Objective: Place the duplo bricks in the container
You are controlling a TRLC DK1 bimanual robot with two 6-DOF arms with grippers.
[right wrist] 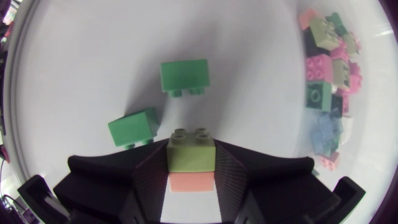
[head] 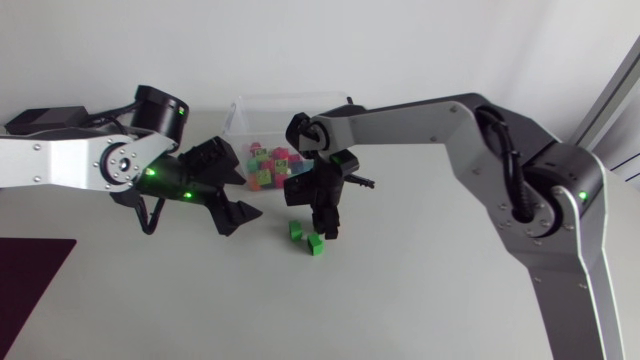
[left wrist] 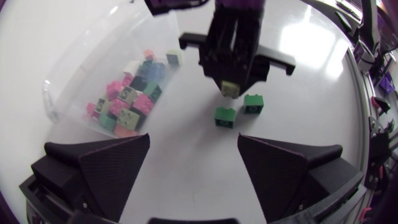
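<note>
Between my right claw's (head: 326, 224) fingers sits a pale green brick (right wrist: 191, 151), pinched from both sides. Just ahead on the table (head: 420, 290) lie two green bricks (right wrist: 184, 76) (right wrist: 132, 126), apart from each other. The clear container (head: 262, 111), with mixed bricks (left wrist: 127, 107) inside, is near. My left claw (left wrist: 193, 155) is spread wide, holding nothing.

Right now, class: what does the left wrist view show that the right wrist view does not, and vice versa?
Left wrist only: the left tool, open. Right wrist only: a salmon piece behind the olive brick that the right tool is shut on. Both: that olive brick, the two green bricks on the table, and the loose bricks in the container.
</note>
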